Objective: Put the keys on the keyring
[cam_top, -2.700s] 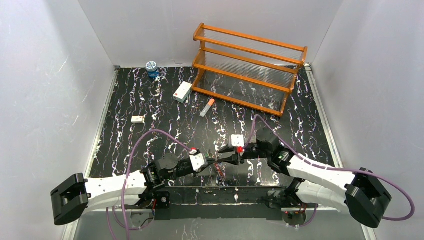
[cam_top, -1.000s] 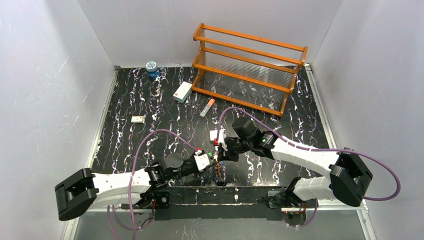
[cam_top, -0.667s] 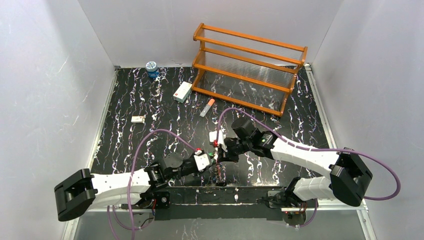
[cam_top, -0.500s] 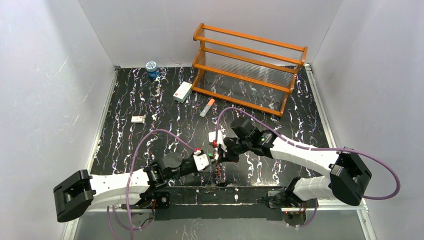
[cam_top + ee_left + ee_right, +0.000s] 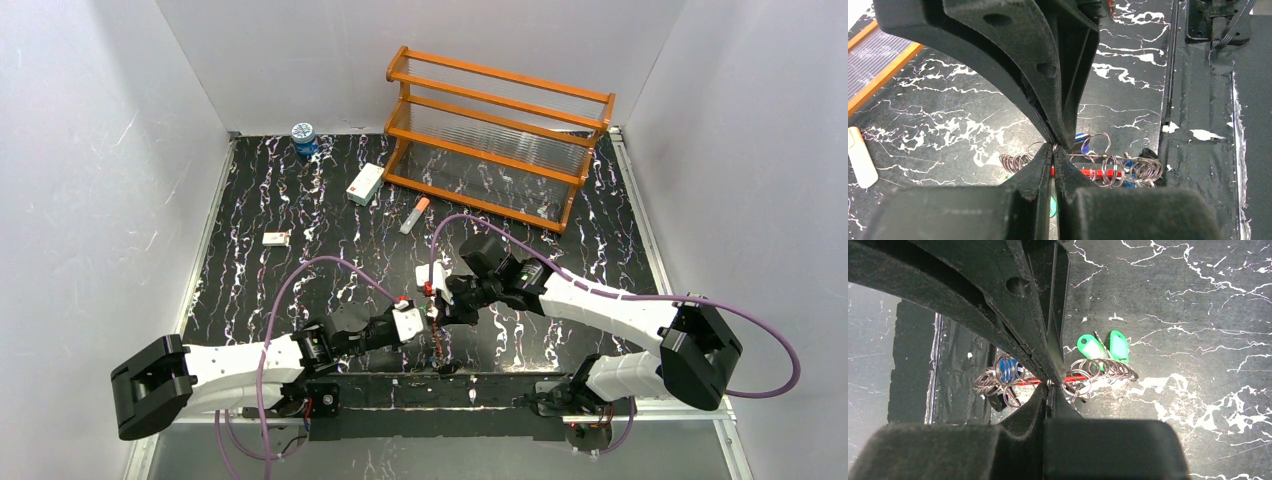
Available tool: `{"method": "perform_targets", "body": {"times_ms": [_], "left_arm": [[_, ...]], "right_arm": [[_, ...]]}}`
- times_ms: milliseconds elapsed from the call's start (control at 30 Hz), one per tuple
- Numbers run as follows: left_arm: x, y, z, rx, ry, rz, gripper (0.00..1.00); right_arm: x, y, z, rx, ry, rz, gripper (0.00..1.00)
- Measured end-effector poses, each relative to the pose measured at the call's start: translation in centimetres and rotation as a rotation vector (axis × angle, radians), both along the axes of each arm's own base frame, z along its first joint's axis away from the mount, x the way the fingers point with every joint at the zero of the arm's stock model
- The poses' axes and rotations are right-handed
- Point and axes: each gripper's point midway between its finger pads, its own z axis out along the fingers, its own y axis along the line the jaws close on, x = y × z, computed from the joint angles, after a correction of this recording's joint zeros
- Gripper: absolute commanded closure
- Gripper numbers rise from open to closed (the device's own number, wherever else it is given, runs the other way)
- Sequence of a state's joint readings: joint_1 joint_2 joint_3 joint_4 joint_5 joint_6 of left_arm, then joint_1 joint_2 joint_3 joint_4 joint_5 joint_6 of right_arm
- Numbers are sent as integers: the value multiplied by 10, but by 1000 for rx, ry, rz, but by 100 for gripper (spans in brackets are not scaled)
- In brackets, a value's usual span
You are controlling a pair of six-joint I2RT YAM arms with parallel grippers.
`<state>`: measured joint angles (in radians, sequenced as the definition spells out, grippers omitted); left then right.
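Left tool (image 5: 1054, 150) and right tool (image 5: 1048, 385) nearly meet, both pressed together on what I take for wire of the keyring (image 5: 1093, 172), its red length crosswise just beneath, among the keys (image 5: 1089, 347).

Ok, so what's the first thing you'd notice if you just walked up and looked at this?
The left gripper and right gripper meet tip to tip near the front of the black marbled table, both pinched shut on a tangled wire keyring with green and blue keys. Behind them a bright orange rack stands at the back.
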<state>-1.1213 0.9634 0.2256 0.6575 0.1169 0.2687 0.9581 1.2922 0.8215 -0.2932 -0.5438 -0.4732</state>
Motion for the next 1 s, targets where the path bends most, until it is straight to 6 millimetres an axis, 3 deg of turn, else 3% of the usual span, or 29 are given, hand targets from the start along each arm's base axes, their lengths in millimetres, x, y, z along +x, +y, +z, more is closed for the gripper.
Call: {"method": "perform_targets", "body": {"times_ms": [233, 800, 1000], "left_arm": [[1, 0, -1, 9, 1, 4, 84], [6, 1, -2, 50, 3, 28, 84], [5, 4, -1, 56, 4, 28, 87]], "right_arm": [[0, 0, 0, 2, -6, 3, 99], [2, 0, 0, 2, -28, 14, 99], [0, 1, 0, 4, -30, 23, 99]]}}
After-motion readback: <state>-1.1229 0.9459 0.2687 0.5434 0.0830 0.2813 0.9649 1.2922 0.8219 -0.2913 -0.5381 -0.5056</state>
